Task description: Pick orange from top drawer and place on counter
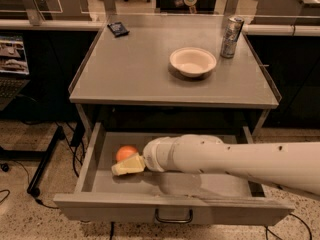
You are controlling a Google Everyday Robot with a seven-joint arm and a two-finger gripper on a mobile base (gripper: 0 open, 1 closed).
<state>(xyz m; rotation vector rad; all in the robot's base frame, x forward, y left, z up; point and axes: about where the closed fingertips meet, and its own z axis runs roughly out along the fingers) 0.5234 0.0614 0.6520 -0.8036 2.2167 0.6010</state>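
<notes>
The top drawer [95,156] is pulled open below the counter [135,64]. The orange [126,152] lies in the drawer's left part, on its floor. My gripper [128,165], cream-coloured at the end of the white arm [225,159], reaches into the drawer from the right. Its tip sits right in front of the orange and covers the fruit's lower edge. Whether it touches the orange does not show.
On the counter stand a white bowl [193,61], a drinks can [231,30] at the back right and a small dark packet [118,29] at the back left. The drawer's front panel has a loop handle [173,217]. Black frames and cables stand at the left.
</notes>
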